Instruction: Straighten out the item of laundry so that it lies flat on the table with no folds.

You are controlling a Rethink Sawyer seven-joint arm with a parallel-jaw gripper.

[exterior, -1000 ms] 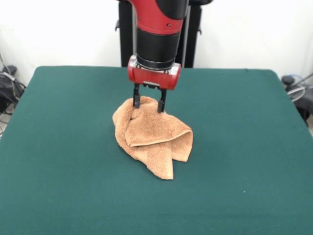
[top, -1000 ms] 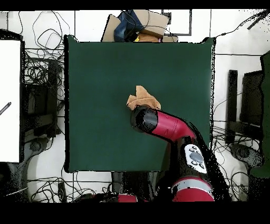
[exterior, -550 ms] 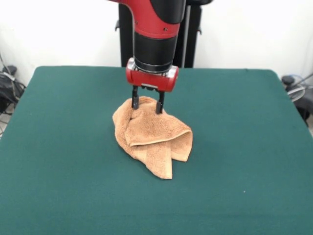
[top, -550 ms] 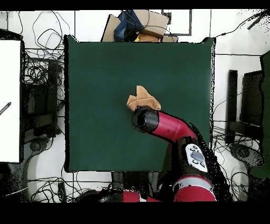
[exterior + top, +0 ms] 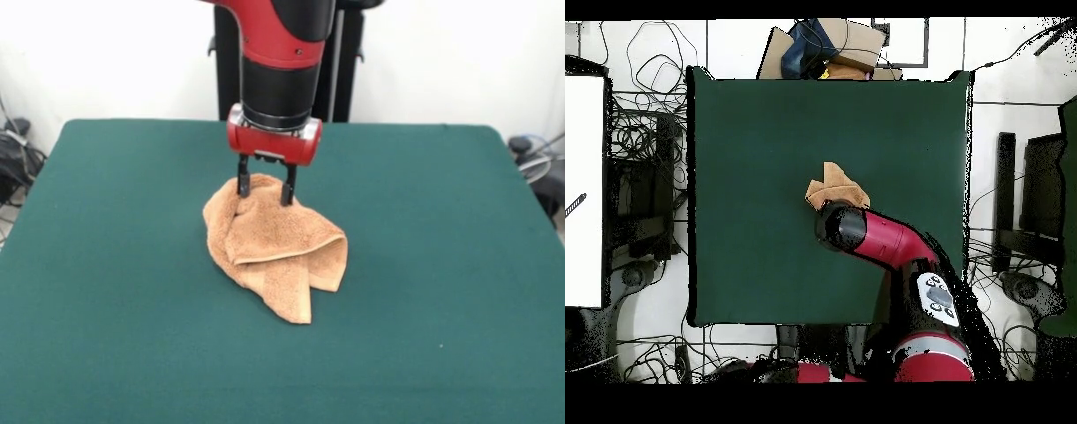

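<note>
Over the last second your gripper (image 5: 263, 188) has lowered slightly toward the towel (image 5: 274, 243); over the last half second nothing has moved at all. The two fingers are spread apart with their tips at the towel's far top edge. From the front view you cannot tell whether they rest on the terry or merely stand in front of it. Nothing is pinched between them.

The towel has kept the same shape throughout: a bunched heap near the middle of the table (image 5: 106, 291), one layer doubled over another, with two corners hanging toward the near side. In the overhead view the towel (image 5: 833, 185) shows just beyond the arm's wrist, which hides the gripper.

Judgement: the small descent pulled no cloth with it, so no fold has opened. The task looks barely begun. You probably want a firm pinch on one edge or corner before dragging outward.

Containers: none on the table, and nothing sits on it but the towel.
</note>
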